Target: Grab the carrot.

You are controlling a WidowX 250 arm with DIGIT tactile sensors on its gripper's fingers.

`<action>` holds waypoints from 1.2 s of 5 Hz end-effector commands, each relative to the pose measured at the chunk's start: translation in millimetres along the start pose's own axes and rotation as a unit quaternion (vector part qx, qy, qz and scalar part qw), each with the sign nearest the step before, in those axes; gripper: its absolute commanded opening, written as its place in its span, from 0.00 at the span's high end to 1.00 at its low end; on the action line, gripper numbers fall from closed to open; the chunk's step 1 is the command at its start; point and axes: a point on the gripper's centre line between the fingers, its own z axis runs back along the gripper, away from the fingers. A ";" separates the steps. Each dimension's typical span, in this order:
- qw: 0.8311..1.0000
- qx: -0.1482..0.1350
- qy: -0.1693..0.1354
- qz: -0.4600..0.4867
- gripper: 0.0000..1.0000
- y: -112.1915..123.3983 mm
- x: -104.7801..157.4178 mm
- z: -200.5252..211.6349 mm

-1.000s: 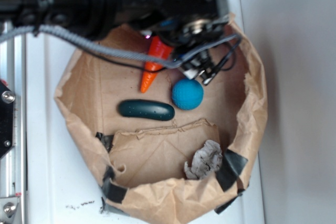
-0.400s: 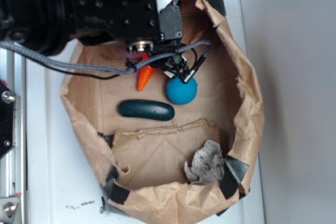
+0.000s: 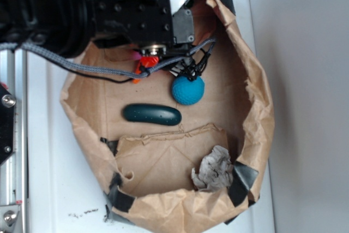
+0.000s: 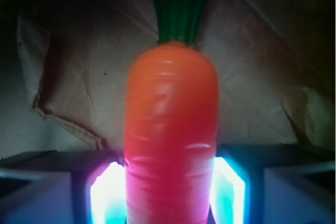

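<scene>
Two glowing fingers (image 4: 107, 195) of the gripper (image 4: 169, 192) clamp the ridged orange carrot (image 4: 170, 129) (green-stemmed).

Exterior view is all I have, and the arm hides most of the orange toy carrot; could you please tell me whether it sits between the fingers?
Observer: Yes. In the wrist view the bright orange tapered toy carrot fills the gap between the two glowing finger pads, one on each side.
Operator: Thank you. Which way does its stem point?
Observer: The dark green stem top points away from the gripper, toward the top of that view.
Operator: And what lies under it?
Observer: Creased brown paper with a torn edge.
</scene>
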 end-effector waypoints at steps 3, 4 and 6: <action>0.995 -0.088 0.045 -0.032 1.00 -7.9 11.5 123.4; 0.991 -0.112 0.043 -0.066 1.00 -9.1 1.9 146.2; 0.976 -0.163 -0.033 -0.143 1.00 -8.9 -21.5 164.9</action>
